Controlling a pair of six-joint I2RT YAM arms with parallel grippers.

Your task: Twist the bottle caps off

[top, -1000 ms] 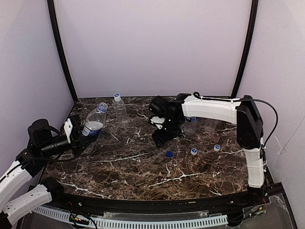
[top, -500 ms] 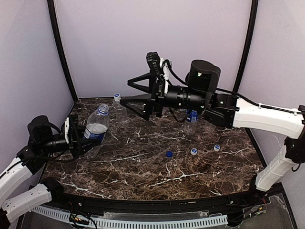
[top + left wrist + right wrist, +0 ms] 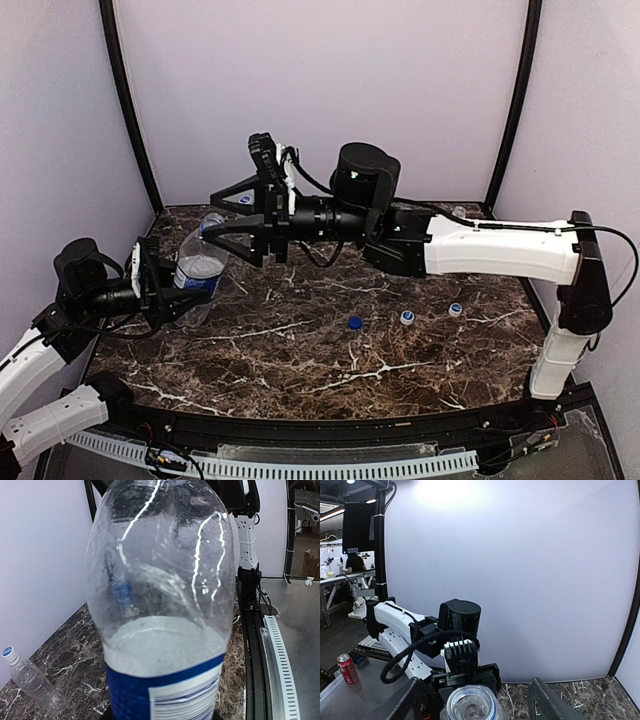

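My left claw [image 3: 168, 292] pinches 1 clear, blue-labelled bottle [image 3: 200, 268], tilted above the veined brown marble tabletop [image 3: 300, 370] | my right claw [image 3: 210, 214] spread around its top | 3 round loose caps on the tabletop: 1 dark blue cap [image 3: 354, 322], 2 pale caps [image 3: 407, 317] [image 3: 455, 309] | 1 ribbed bottle [image 3: 32, 680], capped, behind.

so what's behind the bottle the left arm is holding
Past the bottle, another capped bottle sits on the table at one side and the right arm stands at the other. Whatever is straight behind the label is covered.
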